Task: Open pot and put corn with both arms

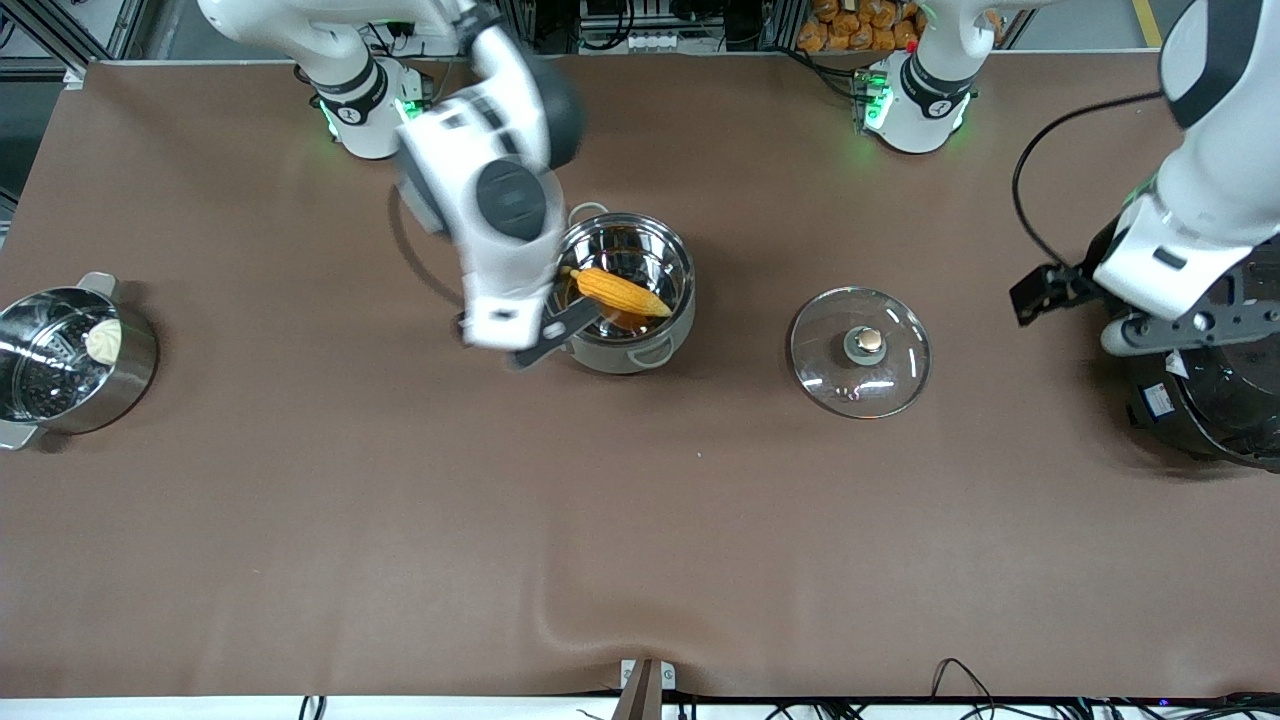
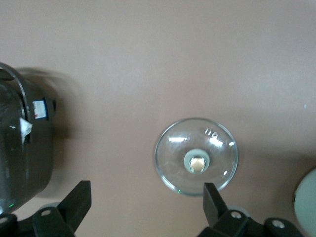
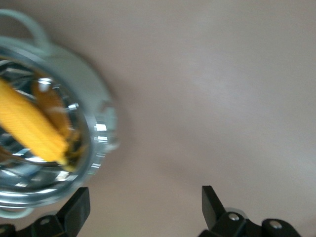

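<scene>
The steel pot [image 1: 628,345] stands open in the middle of the table, and the yellow-orange corn [image 1: 620,291] lies inside it. The glass lid [image 1: 860,350] with its metallic knob lies flat on the table beside the pot, toward the left arm's end. My right gripper [image 1: 555,335] is open and empty in the air by the pot's rim. The right wrist view shows its gripper [image 3: 145,195] over bare cloth, beside the pot [image 3: 96,131] and corn [image 3: 29,123]. My left gripper [image 1: 1135,335] is open and empty, up between the lid and the black cooker. The left wrist view shows the gripper [image 2: 147,190] and the lid [image 2: 196,155].
A big black cooker [image 1: 1220,400] stands at the left arm's end and also shows in the left wrist view [image 2: 24,153]. A steel pot with a perforated insert and white lump [image 1: 70,360] stands at the right arm's end. A black cable [image 1: 1030,180] hangs by the left arm.
</scene>
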Robot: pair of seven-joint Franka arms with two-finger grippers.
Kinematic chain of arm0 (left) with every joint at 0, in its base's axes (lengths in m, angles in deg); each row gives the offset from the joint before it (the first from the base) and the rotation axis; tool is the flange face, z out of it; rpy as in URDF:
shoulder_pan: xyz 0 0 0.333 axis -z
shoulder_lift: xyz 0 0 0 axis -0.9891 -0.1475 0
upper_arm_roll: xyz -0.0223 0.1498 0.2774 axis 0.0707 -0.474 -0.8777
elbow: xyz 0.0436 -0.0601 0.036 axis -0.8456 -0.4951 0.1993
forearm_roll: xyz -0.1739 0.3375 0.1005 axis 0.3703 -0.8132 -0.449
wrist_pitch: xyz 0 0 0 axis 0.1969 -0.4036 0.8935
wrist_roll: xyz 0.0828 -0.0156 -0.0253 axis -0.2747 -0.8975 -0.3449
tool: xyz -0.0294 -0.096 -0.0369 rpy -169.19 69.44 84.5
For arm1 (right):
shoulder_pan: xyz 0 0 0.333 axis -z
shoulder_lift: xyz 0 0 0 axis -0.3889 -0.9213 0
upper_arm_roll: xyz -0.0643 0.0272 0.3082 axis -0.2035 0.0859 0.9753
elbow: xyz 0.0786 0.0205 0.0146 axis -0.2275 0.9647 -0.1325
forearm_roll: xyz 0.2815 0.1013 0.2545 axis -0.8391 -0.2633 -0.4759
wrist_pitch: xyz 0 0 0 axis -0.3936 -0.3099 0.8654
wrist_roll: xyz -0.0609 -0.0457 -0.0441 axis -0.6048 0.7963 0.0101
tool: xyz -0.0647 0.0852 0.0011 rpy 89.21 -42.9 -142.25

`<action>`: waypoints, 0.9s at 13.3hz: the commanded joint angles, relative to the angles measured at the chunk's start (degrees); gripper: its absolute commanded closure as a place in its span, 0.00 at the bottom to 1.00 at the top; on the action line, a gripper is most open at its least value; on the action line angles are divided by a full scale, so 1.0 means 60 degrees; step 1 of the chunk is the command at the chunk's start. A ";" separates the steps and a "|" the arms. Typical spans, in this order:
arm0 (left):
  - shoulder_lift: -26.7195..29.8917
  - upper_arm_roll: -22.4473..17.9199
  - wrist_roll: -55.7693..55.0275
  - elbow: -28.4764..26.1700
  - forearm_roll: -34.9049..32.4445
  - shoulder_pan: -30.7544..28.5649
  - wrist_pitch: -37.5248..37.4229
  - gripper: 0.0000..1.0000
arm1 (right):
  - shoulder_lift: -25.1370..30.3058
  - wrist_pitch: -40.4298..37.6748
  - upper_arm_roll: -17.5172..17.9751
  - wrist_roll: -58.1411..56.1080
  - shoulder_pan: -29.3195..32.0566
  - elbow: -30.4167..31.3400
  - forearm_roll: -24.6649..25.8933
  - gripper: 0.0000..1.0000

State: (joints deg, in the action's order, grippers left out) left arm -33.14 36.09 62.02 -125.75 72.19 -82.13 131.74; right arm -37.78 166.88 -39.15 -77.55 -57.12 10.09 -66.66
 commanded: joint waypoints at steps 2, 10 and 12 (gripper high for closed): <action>0.0501 0.0145 0.0733 -0.0081 -0.0209 -0.0409 -0.0385 0.00 | 0.1514 0.0123 0.0193 -0.0477 0.1760 0.1225 -0.0181 0.00; 0.0605 0.0087 0.1290 -0.0066 0.0274 -0.0294 -0.0810 0.00 | 0.5339 -0.0037 -0.0348 -0.1564 0.4971 0.3688 -0.1104 0.00; 0.0605 0.0087 0.1275 -0.0052 0.0290 -0.0147 -0.0795 0.00 | 0.5458 -0.0139 -0.0567 -0.1491 0.5177 0.3616 -0.1090 0.00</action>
State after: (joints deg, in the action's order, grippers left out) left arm -30.52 36.62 68.26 -125.77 72.98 -83.41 127.78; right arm -7.24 165.58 -42.20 -87.24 -27.20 29.29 -72.27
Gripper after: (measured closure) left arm 0.000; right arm 0.000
